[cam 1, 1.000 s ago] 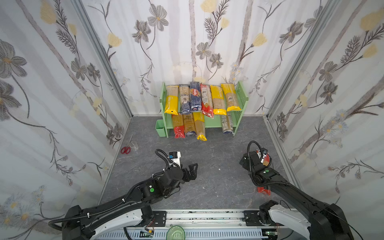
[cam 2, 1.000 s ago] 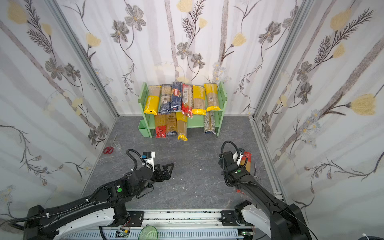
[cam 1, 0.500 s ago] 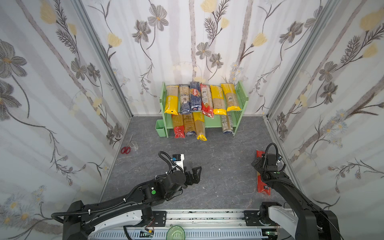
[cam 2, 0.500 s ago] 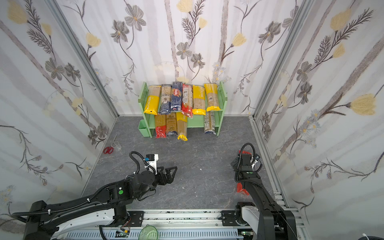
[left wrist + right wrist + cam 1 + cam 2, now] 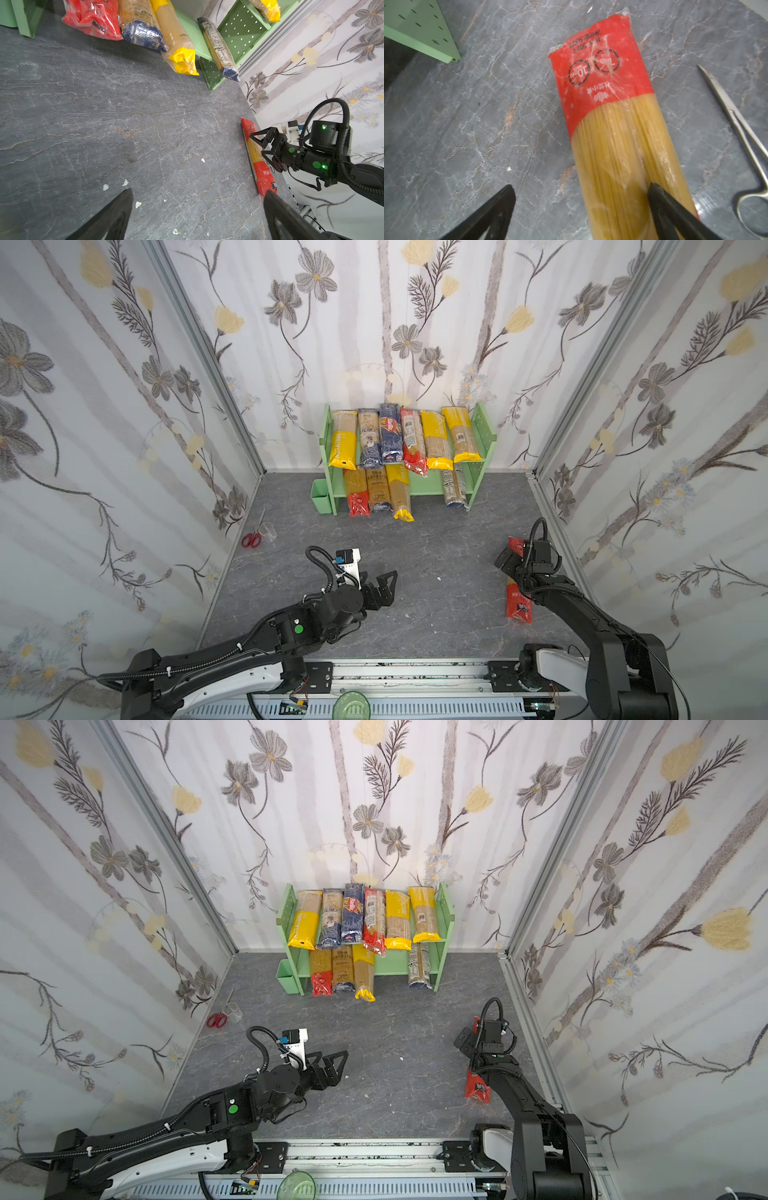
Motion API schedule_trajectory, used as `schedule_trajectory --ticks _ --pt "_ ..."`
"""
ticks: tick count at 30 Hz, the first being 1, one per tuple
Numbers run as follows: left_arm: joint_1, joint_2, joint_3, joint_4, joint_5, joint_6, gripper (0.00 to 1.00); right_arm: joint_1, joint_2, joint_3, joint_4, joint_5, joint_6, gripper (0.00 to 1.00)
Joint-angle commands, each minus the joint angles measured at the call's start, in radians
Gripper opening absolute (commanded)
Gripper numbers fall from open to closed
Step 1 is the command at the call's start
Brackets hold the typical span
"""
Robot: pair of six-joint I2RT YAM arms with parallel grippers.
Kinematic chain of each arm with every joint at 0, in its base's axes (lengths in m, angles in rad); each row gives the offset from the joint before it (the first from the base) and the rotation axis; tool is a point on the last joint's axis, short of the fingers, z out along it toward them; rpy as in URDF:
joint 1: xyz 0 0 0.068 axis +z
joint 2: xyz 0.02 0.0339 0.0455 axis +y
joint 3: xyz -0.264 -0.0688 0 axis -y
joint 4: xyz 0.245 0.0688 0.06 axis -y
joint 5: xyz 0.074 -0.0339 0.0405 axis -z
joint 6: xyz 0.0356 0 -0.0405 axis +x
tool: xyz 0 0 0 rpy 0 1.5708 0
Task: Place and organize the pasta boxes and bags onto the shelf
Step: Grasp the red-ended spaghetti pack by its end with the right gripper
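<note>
It was a staged robot test cell: 3 floral-papered panels [image 5: 374, 323] on aluminium posts [image 5: 201, 344] boxed in a grey worktop [image 5: 436, 539], and 2 black arms [image 5: 291, 630] stood on a rail [image 5: 415, 672] at 6 o'clock.

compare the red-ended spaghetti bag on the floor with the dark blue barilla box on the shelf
The red-ended bag lies on the grey floor; the Barilla box sits on the shelf's top tier. The red-ended bag is clear, showing yellow spaghetti; the Barilla box is opaque dark blue. Both are long, narrow and ungripped.

Slate floor [image 5: 436, 556] w/ shelf [image 5: 430, 487], bag [image 5: 518, 605], scissors [image 5: 251, 539]
</note>
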Motion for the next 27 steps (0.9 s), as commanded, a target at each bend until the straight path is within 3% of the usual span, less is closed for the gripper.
schedule_trajectory --ticks 1,13,20,27 --pt "0.001 -0.015 -0.006 0.019 -0.034 0.007 1.0 0.007 0.014 0.02 0.036 -0.088 -0.011 1.0" --pt "0.007 -0.043 -0.02 0.014 -0.038 0.02 1.0 0.115 0.167 0.164 0.022 -0.043 -0.011 1.0" --pt "0.02 -0.022 0.01 0.01 -0.033 0.062 1.0 0.271 0.027 0.125 -0.122 0.304 0.177 1.0" --pt "0.027 0.007 0.026 0.012 0.007 0.102 1.0 0.471 -0.032 0.044 -0.24 0.451 0.415 1.0"
